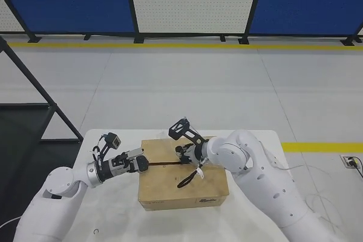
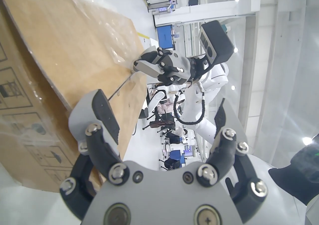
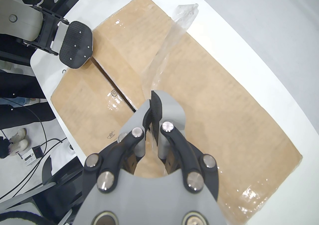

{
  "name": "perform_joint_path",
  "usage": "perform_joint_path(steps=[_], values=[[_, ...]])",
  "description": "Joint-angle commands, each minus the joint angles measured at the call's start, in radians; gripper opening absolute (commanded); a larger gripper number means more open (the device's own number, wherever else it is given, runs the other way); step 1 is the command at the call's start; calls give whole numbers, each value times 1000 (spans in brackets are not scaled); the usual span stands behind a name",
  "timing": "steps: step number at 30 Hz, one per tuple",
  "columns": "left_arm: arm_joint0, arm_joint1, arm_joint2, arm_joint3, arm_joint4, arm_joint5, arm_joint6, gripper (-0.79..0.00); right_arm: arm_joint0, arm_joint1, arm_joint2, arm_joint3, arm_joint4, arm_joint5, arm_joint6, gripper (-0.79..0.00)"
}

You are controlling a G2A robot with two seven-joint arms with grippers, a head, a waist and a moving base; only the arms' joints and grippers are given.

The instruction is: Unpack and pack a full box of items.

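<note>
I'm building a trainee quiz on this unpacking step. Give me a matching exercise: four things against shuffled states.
Things:
1 left gripper
2 right gripper
3 cardboard box
4 clear tape strip

States:
A flaps closed
B open, at the box's edge
C crumpled, lifted off the box
D shut on the tape

Pairs: 1-B; 2-D; 3-A; 4-C

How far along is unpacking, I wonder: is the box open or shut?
Shut: the box top lies flat, closed along its seam; the right gripper pinches peeled-up clear tape.
</note>
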Motion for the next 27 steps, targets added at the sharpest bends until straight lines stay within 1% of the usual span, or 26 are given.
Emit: perform_joint_path(steps=[1,6,14,27], values=[[1,0,-1,1,1,2,2,0,-3,1,2,-6,1,-5,-1,-785],[2,0,-1,1,13,18,7,0,-12,3,11,-18,-5,-7,-11,-785],[-1,-3,4,11,19,43,15,0,-40,12,41,-50,-25,19,-49,-785],[-16,-9,17,33,32,58,11,0,-126,40,133,-152,-62,48,-111,-785]])
